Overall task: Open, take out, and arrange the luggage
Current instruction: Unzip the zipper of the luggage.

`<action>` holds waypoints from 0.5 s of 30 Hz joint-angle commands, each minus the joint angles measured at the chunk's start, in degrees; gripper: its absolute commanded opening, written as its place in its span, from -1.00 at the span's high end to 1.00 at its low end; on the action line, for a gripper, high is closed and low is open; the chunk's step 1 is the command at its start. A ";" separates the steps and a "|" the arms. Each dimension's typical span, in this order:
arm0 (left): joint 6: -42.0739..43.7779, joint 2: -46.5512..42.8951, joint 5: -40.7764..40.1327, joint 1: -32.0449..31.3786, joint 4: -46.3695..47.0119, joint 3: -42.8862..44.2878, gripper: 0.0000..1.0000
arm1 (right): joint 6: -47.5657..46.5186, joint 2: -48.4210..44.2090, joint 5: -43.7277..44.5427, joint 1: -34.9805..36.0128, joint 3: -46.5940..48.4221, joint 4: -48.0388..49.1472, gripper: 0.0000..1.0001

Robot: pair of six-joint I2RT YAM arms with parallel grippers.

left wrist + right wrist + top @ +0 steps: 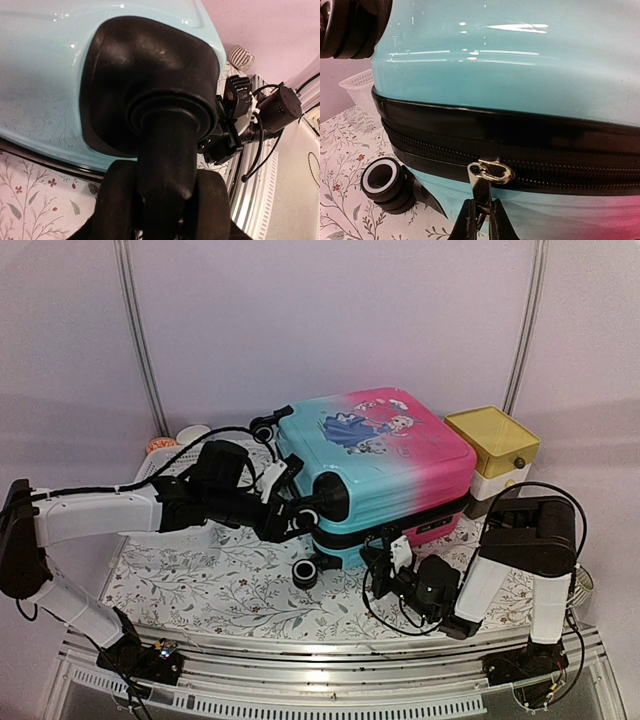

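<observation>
the luggage (400, 455) lies flat and zipped on the desk (200, 580), long axis left-right. the right jaws, just in front, pinch its zipper pull (481, 192); the zipper band (545, 165) runs sideways. left jaws clamp a corner wheel (165, 160).

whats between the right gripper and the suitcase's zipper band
Just the metal zipper pull: the right gripper pinches its tab, which hangs from the black zipper band of the suitcase. The right wrist view shows it.
</observation>
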 commanded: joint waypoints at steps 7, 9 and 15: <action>1.84 -0.76 5.66 -2.62 12.57 3.35 0.62 | -8.09 0.84 -0.50 5.20 5.01 3.14 0.97; 1.59 -0.17 5.97 -2.77 12.78 3.48 0.62 | -11.56 1.40 -2.87 7.36 6.96 2.86 0.97; 1.30 2.55 6.62 -4.54 13.19 5.02 0.62 | -19.58 5.28 -6.29 11.92 12.78 -0.82 0.97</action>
